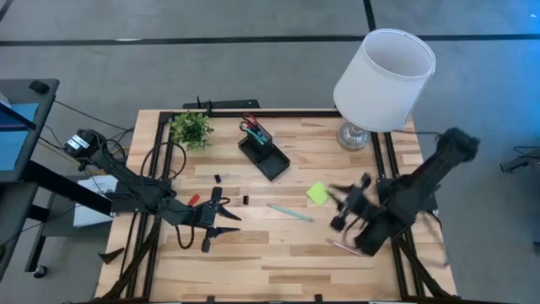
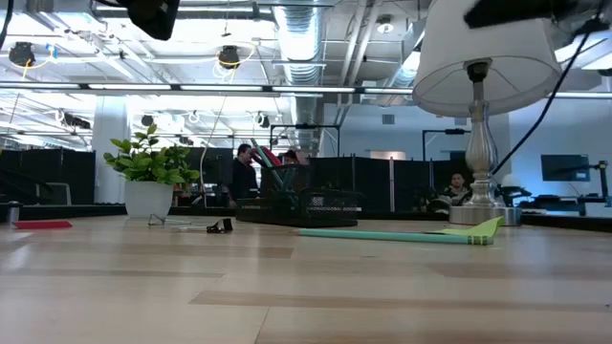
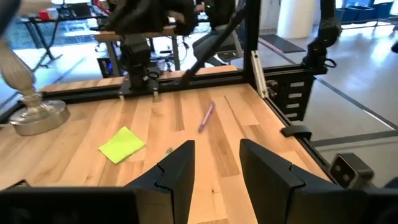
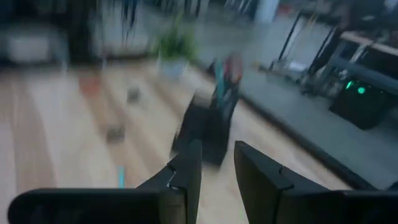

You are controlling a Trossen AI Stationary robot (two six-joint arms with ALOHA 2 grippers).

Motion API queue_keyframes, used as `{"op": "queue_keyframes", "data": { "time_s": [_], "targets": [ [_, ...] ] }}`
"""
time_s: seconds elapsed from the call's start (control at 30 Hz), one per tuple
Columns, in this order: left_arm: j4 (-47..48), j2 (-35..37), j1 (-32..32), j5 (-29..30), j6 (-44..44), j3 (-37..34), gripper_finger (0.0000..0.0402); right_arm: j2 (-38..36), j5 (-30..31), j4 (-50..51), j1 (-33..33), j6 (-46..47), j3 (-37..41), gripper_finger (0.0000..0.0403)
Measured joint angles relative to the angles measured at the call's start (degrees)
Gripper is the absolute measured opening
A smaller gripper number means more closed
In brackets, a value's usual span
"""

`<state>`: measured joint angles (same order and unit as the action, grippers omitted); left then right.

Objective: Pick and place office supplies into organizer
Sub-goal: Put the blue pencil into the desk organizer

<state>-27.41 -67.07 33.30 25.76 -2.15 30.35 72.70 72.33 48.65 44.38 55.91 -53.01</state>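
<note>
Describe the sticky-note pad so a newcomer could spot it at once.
Start at the white-shaded lamp at the table's far right corner. Come toward the near edge from its metal base to the sticky-note pad, just ahead of the right gripper. It is the only flat lime-green square; the teal pen beside it is thin.

The dark left gripper (image 1: 221, 217) hung high over the table with its two fingers apart. The dark right gripper (image 1: 344, 205) also had its fingers apart, holding nothing.

Open-plan office: exposed ceiling ducts (image 2: 296, 38), dark cubicle partitions (image 2: 382, 182) (people seated behind).
</note>
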Motion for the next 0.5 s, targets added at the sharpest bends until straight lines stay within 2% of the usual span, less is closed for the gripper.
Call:
{"op": "queue_keyframes", "data": {
  "time_s": [0.03, 0.1, 0.2, 0.27, 0.37, 0.43, 0.5],
  "targets": [
    [-0.24, 0.00, -0.09, 0.41, 0.24, 0.00, 0.0125, -2.74, 2.45, -3.35, 0.00, -0.83, 2.92, 0.0090],
    [-0.36, 0.00, -0.52, 0.85, 0.54, 0.00, 0.0125, -6.67, 3.45, -13.60, 0.00, -2.53, 11.15, 0.0090],
    [-0.34, 0.00, -0.74, 0.87, 0.50, 0.00, 0.0125, -7.66, -1.03, -40.81, -0.24, -6.09, 26.41, 0.0090],
    [-0.34, 0.00, -0.70, 0.44, 0.92, 0.00, 0.0125, -5.72, -5.01, -65.88, -0.24, -16.93, 34.02, 0.0090],
    [-0.47, 0.00, -0.71, 0.44, 1.96, 0.00, 0.0125, -1.38, -12.93, -100.77, -1.49, -39.05, 40.61, 0.0090],
    [-0.67, 0.00, -0.74, 0.46, 1.99, 0.00, 0.0125, 2.26, -18.63, -114.46, -4.11, -49.81, 42.17, 0.0090],
    [-0.67, 0.00, -0.72, 0.44, 1.89, 0.00, 0.0125, 6.29, -23.57, -118.17, -7.59, -52.26, 42.31, 0.0090]
  ]
}}
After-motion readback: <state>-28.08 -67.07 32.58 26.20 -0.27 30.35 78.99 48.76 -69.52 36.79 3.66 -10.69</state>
